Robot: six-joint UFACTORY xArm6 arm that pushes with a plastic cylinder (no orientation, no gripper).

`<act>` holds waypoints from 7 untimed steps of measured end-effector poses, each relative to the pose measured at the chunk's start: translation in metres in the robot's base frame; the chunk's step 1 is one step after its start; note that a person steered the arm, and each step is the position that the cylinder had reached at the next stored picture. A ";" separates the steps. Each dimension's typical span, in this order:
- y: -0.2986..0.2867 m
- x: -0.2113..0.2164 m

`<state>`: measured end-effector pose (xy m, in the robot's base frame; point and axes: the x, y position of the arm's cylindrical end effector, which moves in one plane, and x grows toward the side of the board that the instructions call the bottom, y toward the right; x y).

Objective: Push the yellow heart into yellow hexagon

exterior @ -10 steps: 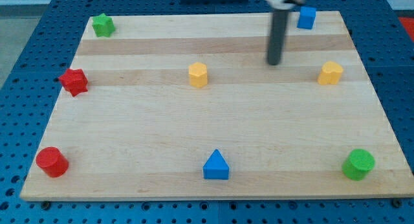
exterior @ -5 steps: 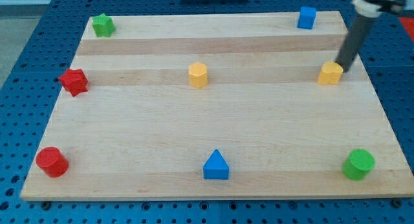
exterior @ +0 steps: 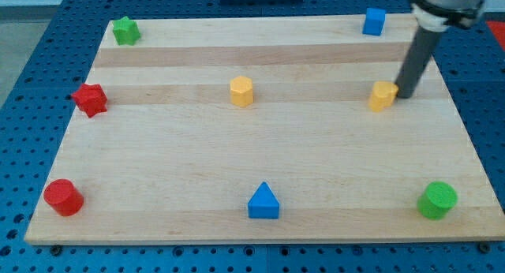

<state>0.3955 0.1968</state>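
Note:
The yellow heart [exterior: 383,95] lies on the wooden board at the view's right, in the upper half. My tip [exterior: 405,95] touches its right side. The yellow hexagon [exterior: 241,91] stands near the board's middle, well to the left of the heart, at about the same height in the view. The dark rod rises from the tip toward the view's top right.
A blue cube [exterior: 374,21] sits at the top right, a green star [exterior: 125,30] at the top left, a red star [exterior: 91,99] at the left edge. A red cylinder [exterior: 63,197], a blue triangle [exterior: 263,202] and a green cylinder [exterior: 437,200] line the bottom.
My tip swung from the upper middle to the heart's right side and has pushed the heart a little to the left. The other blocks have not moved.

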 end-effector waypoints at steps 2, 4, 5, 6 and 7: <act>-0.128 0.000; -0.053 0.002; -0.068 0.027; -0.110 0.042; -0.158 0.035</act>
<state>0.4308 0.0392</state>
